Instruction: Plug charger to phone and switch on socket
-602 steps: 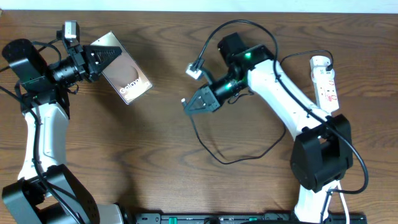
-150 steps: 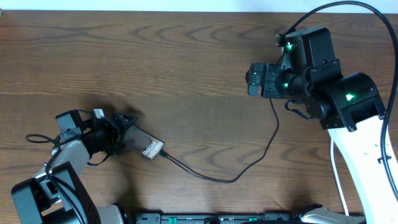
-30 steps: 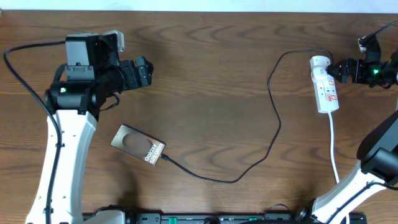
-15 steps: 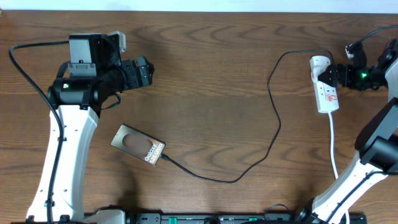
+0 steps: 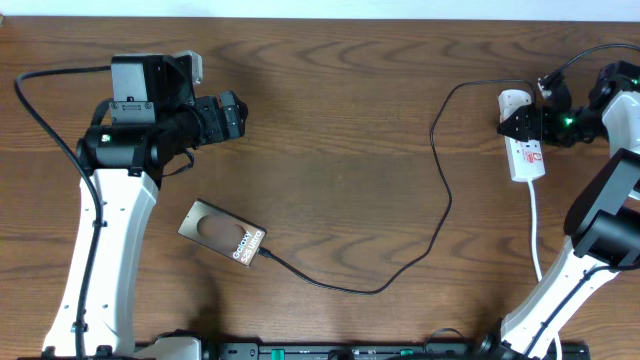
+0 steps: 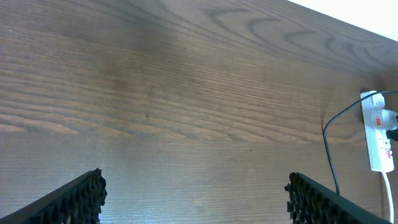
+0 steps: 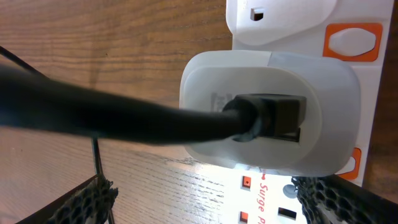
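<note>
You have one flat, dark rectangular phone (image 5: 222, 233) on the wood-grain surface (image 5: 330, 90). One thin black charger (image 5: 376, 291) cable runs from its corner to a rounded white adapter (image 7: 267, 106) on the one glossy white socket (image 5: 529, 160). Your right hand (image 5: 515, 122), spread, has slid over that adapter since half a second ago. Your left hand (image 5: 228, 115) hovers spread, unmoved.
</note>
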